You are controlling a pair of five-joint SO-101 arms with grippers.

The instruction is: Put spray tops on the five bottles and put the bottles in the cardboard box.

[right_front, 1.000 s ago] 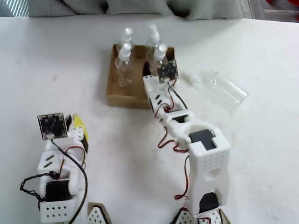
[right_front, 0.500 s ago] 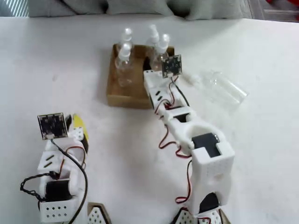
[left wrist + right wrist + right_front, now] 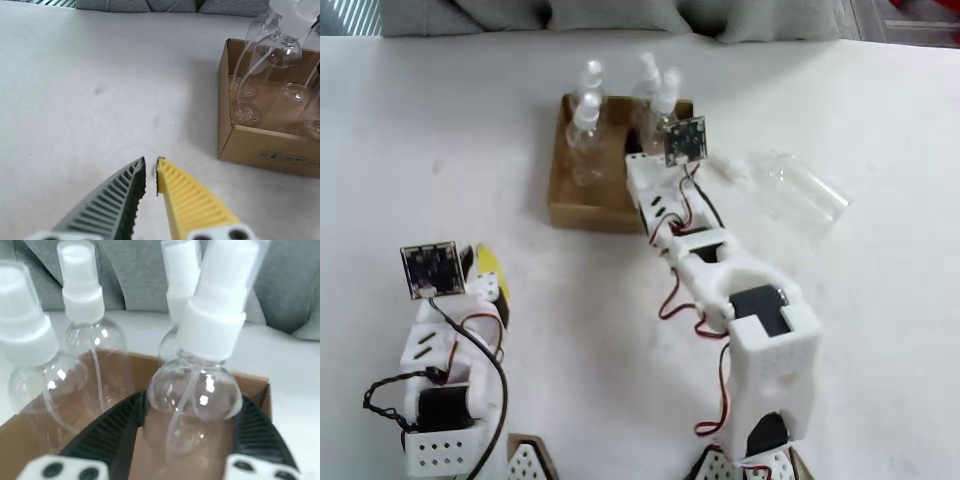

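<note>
White tabletop [image 3: 470, 120] carries the cardboard box [image 3: 570, 205], where the right gripper [image 3: 187, 425] clamps an upright clear bottle [image 3: 192, 390] with a white spray top [image 3: 220, 305], beside three similar bottles [image 3: 85, 340]. Well apart, the left gripper [image 3: 151, 172] hangs closed and empty.

White matte table [image 3: 880, 300] under both claws, evenly lit, faint soft shadows. Beyond the right claw [image 3: 191, 405], past the table's far edge: a row of grey cushions [image 3: 610, 14]. One small dark mark [image 3: 99, 90] on the surface ahead of the left claw [image 3: 151, 167], well apart from it.
</note>
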